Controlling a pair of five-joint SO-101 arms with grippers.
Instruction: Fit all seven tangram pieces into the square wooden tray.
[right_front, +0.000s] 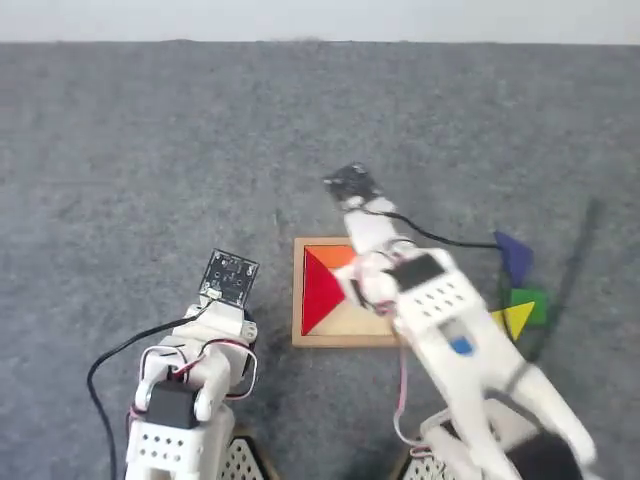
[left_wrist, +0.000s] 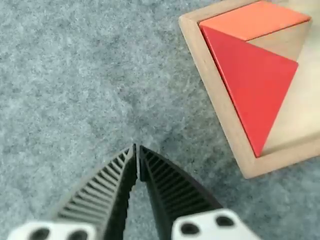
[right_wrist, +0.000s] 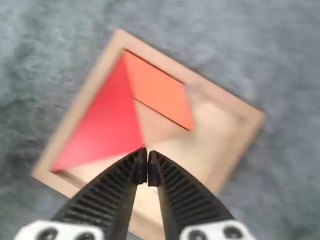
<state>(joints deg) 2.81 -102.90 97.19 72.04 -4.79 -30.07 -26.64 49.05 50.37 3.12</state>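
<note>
Square wooden tray (right_front: 298, 300) is lying on the grey felted tabletop (right_front: 150, 150), under the right arm.
A large red wooden triangle (left_wrist: 252, 82) and an orange wooden piece (left_wrist: 252, 20) are sitting inside it, touching along one edge and tucked against the rim. The right gripper (right_wrist: 147, 155) is hovering above the tray, its tips over the red triangle's point, jaws pressed together on nothing. The left gripper (left_wrist: 137, 150) is hanging over bare felt beside the tray, likewise clenched and empty. A blue piece (right_front: 515, 255), a green piece (right_front: 532, 303) and a yellow triangle (right_front: 515, 320) are lying together outside the tray, beyond the right arm.
</note>
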